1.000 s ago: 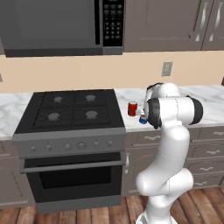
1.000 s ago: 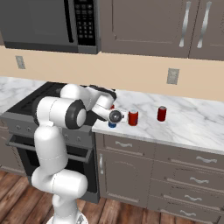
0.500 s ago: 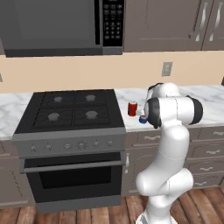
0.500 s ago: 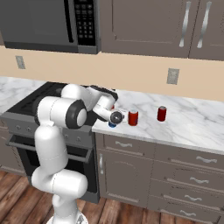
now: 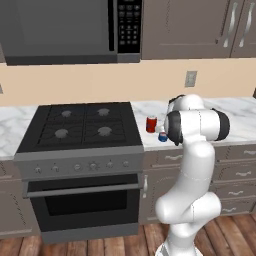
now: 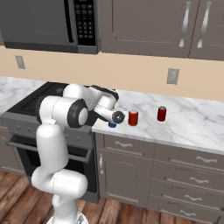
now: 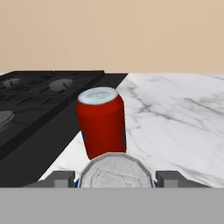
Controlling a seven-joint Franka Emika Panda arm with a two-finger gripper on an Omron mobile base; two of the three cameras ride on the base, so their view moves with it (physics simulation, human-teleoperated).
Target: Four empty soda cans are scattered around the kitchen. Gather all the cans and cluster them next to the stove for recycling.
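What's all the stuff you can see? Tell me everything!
red soda cans: three, red with silvery tops, on the counter right of the stove
blue soda can: one, silvery top, counter front edge beside the stove
stove: one, black top, grey front
microwave: one, dark, above the stove
counter: white-grey marble
cabinets: dark brown, above and below the counter
gripper: one, dark tips, shut on the blue soda can

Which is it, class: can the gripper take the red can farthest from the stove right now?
Probably not yet: the gripper is shut on another can, and a nearer red can stands between it and the far can.
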